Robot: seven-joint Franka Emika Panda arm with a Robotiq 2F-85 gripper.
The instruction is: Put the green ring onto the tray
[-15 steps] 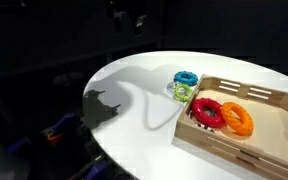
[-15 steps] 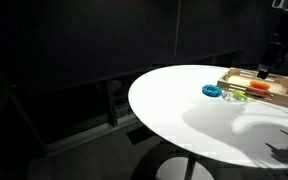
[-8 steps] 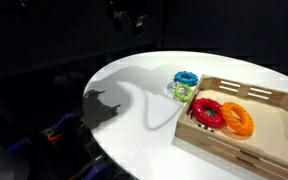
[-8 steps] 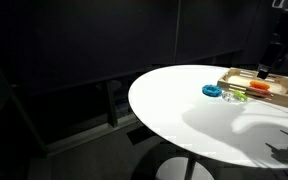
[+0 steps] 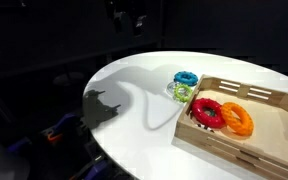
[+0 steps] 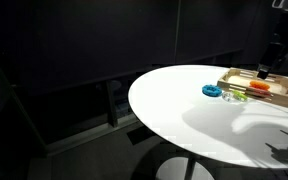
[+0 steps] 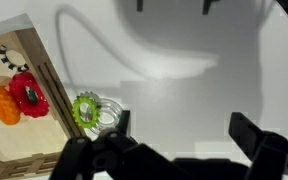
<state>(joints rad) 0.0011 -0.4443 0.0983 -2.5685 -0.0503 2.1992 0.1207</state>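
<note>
A round white table (image 5: 134, 120) stands in a very dark room; little shows around it in both exterior views beyond black walls and some dim shapes near the floor. The tabletop is bright and bare except near one edge, and a hard dark shadow (image 5: 102, 106) lies across it. One tray (image 5: 269, 140) of pale wood sits there, low-rimmed, with three rings inside it: one red ring (image 5: 206, 111) and one orange ring (image 5: 237, 119), side by side and touching, and one black-and-white striped ring. Three more rings lie on the table outside it, which makes six in all. The green ring (image 7: 86, 110) rests partly on a clear ring just beside the tray's rim, not in it, and one blue ring (image 5: 186, 78) lies close behind it, farther from the tray. The gripper (image 7: 184, 126) hangs above bare tabletop with its jaws wide apart and empty. The green ring is far below the fingers (image 7: 122, 122).
</note>
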